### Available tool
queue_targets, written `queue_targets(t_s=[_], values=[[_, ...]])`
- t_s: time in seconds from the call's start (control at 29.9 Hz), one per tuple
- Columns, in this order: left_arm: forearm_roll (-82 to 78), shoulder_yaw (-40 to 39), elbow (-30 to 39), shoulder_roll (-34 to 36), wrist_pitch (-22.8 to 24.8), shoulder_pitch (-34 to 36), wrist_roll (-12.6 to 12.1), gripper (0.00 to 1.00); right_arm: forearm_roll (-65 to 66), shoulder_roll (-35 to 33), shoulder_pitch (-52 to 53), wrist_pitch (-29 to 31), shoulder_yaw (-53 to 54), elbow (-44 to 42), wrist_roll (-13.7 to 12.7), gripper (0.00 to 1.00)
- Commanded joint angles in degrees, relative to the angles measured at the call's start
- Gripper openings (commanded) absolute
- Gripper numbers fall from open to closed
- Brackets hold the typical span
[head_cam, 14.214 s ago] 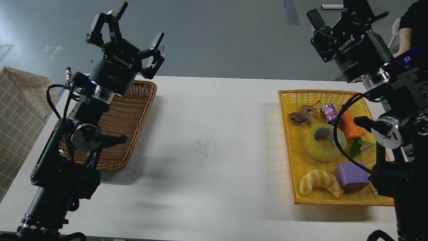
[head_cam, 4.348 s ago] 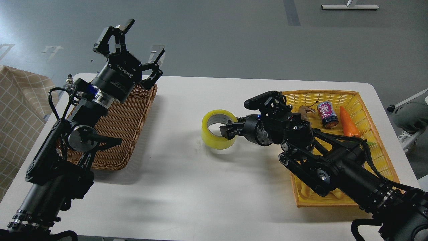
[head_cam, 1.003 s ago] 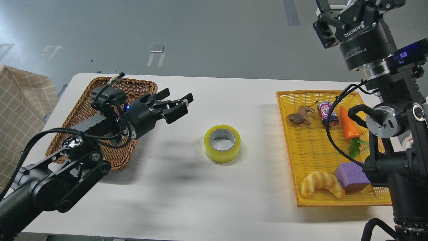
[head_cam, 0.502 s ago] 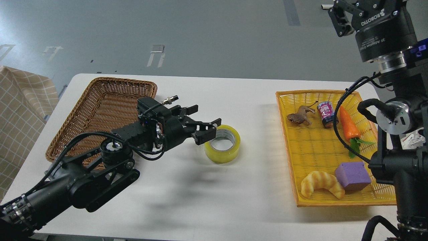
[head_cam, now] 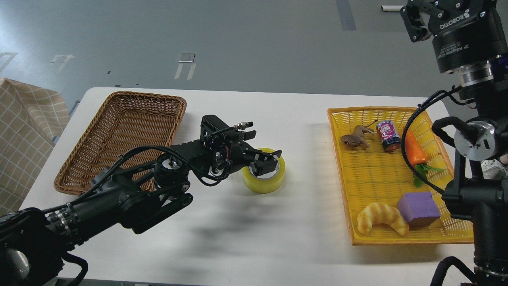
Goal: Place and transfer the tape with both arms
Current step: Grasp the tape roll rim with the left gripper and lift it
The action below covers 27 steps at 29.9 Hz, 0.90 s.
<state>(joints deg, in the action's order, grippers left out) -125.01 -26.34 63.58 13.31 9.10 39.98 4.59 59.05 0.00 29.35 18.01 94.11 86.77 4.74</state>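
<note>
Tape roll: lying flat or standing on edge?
Flat: the tape rests on the table with its core hole facing up, left gripper over it.

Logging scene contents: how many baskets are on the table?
2. A brown wicker basket sits at the table's left, and a yellow basket holding toys sits at its right; none seems hidden.

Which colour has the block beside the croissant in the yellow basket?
Purple block; head view.

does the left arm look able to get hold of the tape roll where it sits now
Probably yes. The left gripper is open and already at the tape roll, which lies flat on bare white table with nothing beside it to block the fingers.
</note>
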Motion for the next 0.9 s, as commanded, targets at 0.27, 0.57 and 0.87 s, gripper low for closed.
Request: queue_targets(t_s=[0.27, 0.57, 0.87], values=[[0.01, 0.58, -2.84, -0.39, -0.04, 0.19, -0.19, 0.98, 0.02, 0.0, -0.87, 0.0, -0.07, 0.06, -0.08, 1.0], [0.01, 0.58, -5.47, -0.39, -0.83, 0.01, -0.02, 0.98, 0.02, 0.0, -1.14, -0.17, -0.07, 0.15, -0.08, 1.0], [2.22, 0.67, -6.45, -0.48, -1.01, 0.01, 0.42, 0.98, 0.02, 0.0, -1.58, -0.08, -0.16, 0.24, -0.08, 1.0]])
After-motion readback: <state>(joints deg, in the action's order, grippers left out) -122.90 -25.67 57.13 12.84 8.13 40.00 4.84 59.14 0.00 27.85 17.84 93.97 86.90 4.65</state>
